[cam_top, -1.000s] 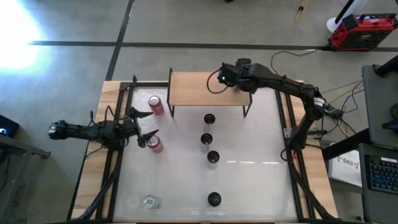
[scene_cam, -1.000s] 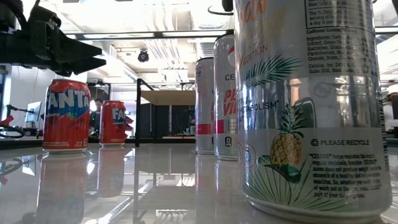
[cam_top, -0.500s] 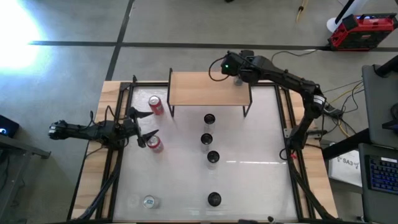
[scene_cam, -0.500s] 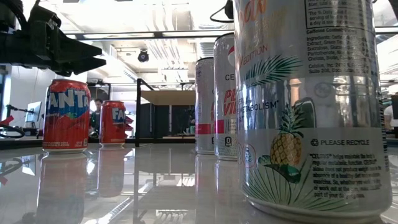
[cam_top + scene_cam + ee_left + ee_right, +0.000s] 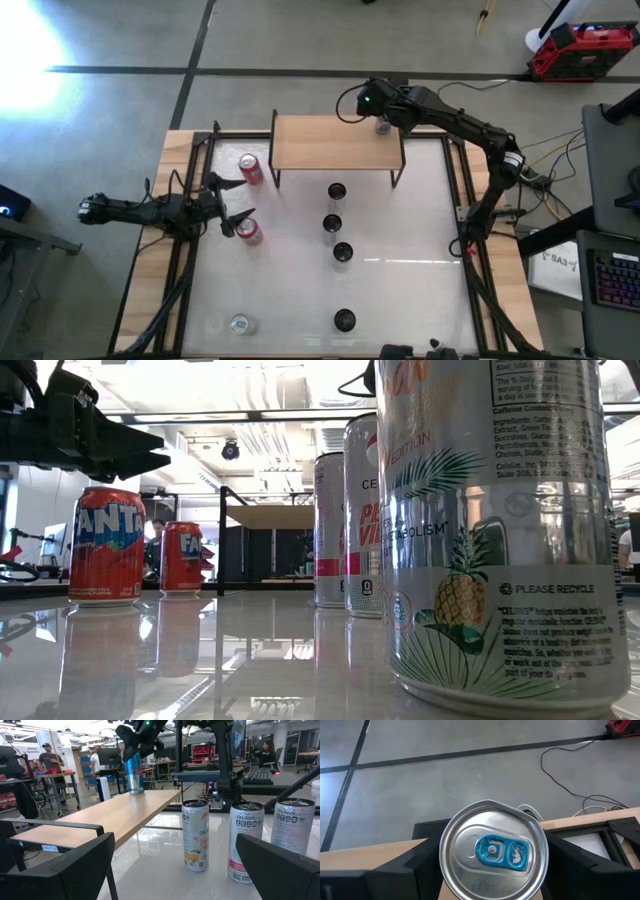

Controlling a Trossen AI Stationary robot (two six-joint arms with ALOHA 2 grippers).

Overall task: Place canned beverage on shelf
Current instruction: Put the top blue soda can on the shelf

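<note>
Between the two dark fingers of the right gripper (image 5: 492,857) sits a silver can with a blue tab (image 5: 493,853). The fingers pinch it from both sides. The can stands upright on the far right corner of the shelf (image 5: 335,145), just under the gripper. Over on the other side of the table, the left gripper (image 5: 232,205) waits with its fingers spread wide. One red can (image 5: 250,232) stands just beside its fingertips, and another red can (image 5: 251,169) is farther off, near the shelf's leg.
</note>
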